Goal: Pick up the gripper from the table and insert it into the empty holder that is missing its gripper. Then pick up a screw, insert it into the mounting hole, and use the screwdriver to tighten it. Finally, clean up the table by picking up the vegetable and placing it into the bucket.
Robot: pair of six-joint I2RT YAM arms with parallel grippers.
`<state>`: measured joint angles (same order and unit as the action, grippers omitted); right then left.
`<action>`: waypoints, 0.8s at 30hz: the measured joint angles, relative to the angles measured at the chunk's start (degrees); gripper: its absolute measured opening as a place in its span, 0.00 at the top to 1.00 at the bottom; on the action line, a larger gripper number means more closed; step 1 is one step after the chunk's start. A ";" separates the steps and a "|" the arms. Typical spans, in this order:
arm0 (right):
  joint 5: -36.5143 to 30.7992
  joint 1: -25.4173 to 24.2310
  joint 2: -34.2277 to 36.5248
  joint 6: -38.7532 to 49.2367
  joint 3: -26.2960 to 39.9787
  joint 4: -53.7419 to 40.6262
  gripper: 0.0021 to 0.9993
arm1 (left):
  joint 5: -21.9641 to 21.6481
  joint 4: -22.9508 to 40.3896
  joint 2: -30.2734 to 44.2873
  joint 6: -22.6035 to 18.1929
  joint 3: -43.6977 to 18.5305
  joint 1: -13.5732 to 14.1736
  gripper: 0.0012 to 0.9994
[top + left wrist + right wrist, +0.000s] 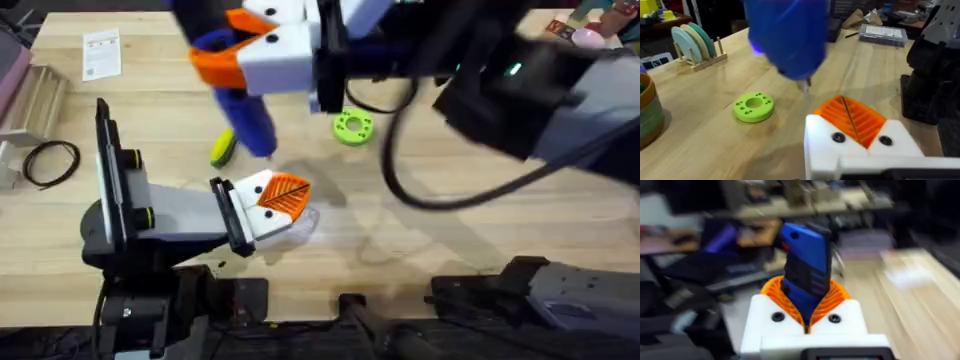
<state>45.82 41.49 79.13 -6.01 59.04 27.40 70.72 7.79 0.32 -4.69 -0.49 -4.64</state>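
Wooden surface (480, 240) carries the scene, and your right arm reaches across it with the right gripper (807, 322) clamped on the blue screwdriver (805, 275), held upright with its thin tip pointing down above the boards. That puts you in the tightening step, I judge. Your left gripper (285, 195) rests low near the centre, its orange pads pressed together on nothing visible. The green disc (754, 106) lies just beyond the tip. Next you need to line the tip up over the screw head, which I cannot make out. The yellow-green vegetable (222, 147) lies beside the screwdriver, not yet cleared away.
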 joint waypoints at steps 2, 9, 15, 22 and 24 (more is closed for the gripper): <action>-3.17 -1.10 0.00 4.61 3.02 -9.76 0.98 | 0.00 -0.02 0.00 0.00 0.00 0.00 0.99; -15.42 -6.03 -1.48 23.06 13.11 -38.87 0.98 | 0.00 -0.01 0.00 0.00 0.00 0.00 0.99; -30.25 -11.53 -4.64 38.11 14.70 -55.56 0.98 | 0.00 -0.01 0.00 0.00 0.00 0.00 0.99; -40.42 -19.65 -2.16 54.71 14.85 -72.31 0.98 | 0.00 -0.02 0.00 0.00 0.00 0.00 0.99; -41.29 -22.10 -0.05 56.99 14.85 -74.64 0.98 | 0.00 -0.02 0.00 0.00 0.00 0.00 0.99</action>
<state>4.53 19.39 79.09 50.98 73.89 -47.24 70.72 7.77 0.32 -4.69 -0.49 -4.64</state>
